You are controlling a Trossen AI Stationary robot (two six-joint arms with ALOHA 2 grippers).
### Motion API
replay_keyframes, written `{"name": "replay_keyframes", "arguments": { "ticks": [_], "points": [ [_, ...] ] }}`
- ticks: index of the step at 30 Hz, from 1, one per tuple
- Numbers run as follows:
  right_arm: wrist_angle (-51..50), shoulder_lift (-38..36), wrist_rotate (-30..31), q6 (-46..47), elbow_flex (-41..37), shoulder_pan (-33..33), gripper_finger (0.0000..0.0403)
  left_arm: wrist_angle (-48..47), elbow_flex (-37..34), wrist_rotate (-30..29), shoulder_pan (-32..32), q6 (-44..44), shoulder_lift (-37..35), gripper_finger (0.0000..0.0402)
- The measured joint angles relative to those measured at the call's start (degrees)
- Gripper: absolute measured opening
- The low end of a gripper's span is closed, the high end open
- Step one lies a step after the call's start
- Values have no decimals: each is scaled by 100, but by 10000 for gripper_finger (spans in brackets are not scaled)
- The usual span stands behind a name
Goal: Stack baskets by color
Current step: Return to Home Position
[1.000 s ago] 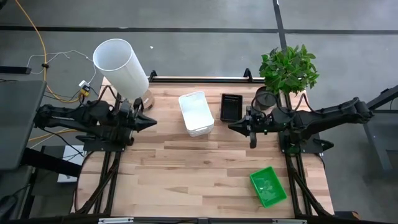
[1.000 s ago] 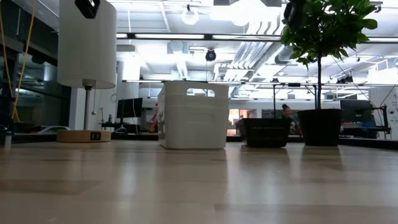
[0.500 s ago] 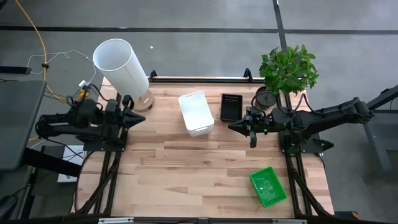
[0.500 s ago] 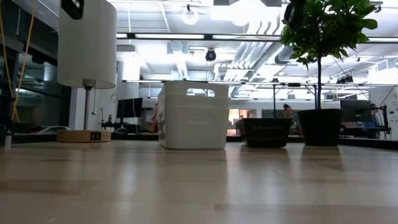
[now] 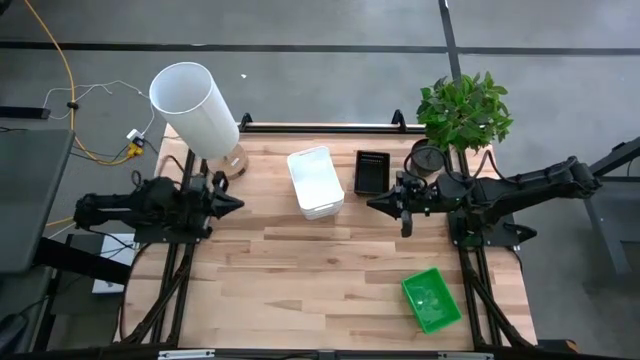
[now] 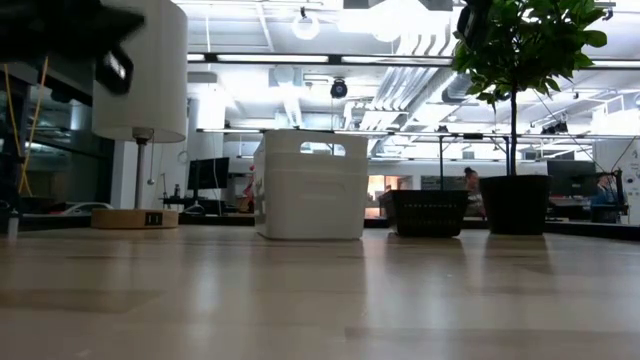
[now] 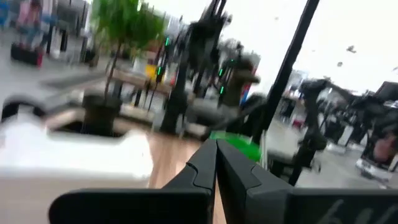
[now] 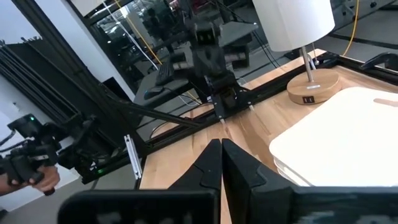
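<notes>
Shows white baskets (image 5: 316, 182) stacked at back centre of table (image 5: 300, 270), black baskets (image 5: 371, 171) just beside, green basket (image 5: 431, 299) near front right corner. Finds left gripper (image 5: 238, 201) and right gripper (image 5: 372, 203) clenched on nothing, flanking both stacks. Could clip white baskets if swung wide going home.

Tall white lamp (image 5: 195, 105) and potted plant (image 5: 463, 110) on wooden table (image 5: 300, 270)

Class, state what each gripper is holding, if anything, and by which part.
Nothing is held. The left gripper and the right gripper are both shut on nothing, clear of the white baskets.
</notes>
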Motion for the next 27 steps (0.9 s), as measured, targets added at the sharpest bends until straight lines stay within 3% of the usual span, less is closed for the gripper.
{"name": "replay_keyframes", "arguments": {
  "ticks": [5, 13, 22, 27],
  "points": [
    [-23, 0, 0, 146, -1, 0, 0, 1089, -753, -51, 2, -289, -71, 0],
    [-13, 0, -26, 160, -1, 0, 0, 392, -805, -602, 10, 26, -67, 0],
    [-182, -34, -110, 753, 1, 0, 0, 90, -805, -319, 8, 175, 123, 0],
    [-931, -350, -421, 636, -15, 0, 0, 93, -805, -319, 8, 180, 177, 0]
  ]
}}
